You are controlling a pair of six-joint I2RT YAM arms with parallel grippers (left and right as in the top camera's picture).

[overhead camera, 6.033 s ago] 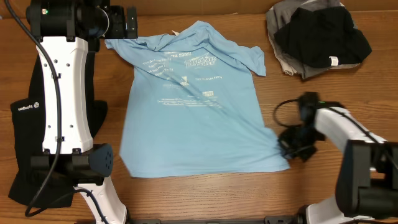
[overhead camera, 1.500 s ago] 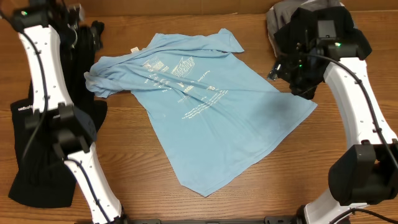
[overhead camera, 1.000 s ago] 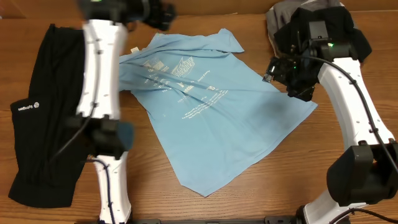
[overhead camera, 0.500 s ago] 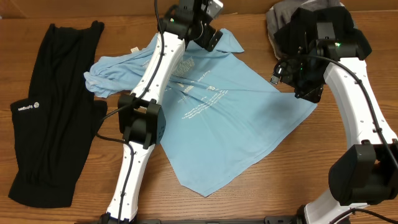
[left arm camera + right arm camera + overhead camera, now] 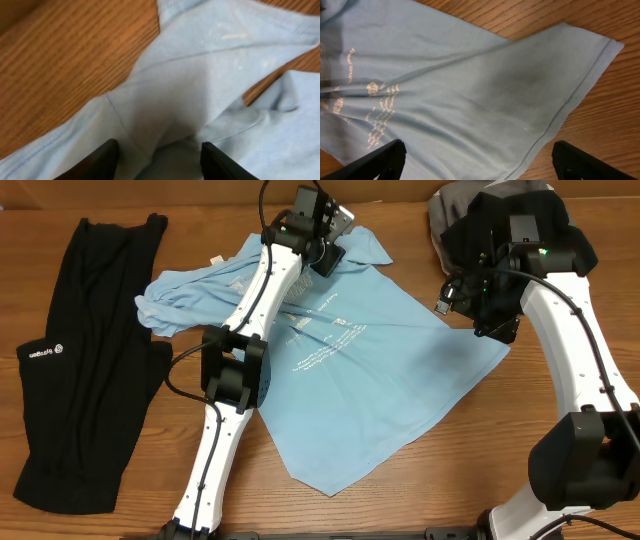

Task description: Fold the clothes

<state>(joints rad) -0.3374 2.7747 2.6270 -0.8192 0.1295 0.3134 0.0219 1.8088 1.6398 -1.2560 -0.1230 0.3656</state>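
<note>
The overhead camera looks straight down from high above, taking in the whole desk (image 5: 470,470). The left wrist camera sits very close over a sleeve fold of the light blue T-shirt (image 5: 190,90). The right wrist camera looks down from somewhat farther at its hem corner, so all three views share that shirt.

White arms (image 5: 262,285), black joints (image 5: 232,370)

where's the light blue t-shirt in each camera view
Overhead: the light blue T-shirt lies spread diagonally across the middle of the table.
Left wrist: it fills the centre and right, with bare table at upper left.
Right wrist: it covers the left and centre, with bare table at right.
Shared landmark: its hem corner, at overhead right and right wrist top right; the left wrist view does not show it.
</note>
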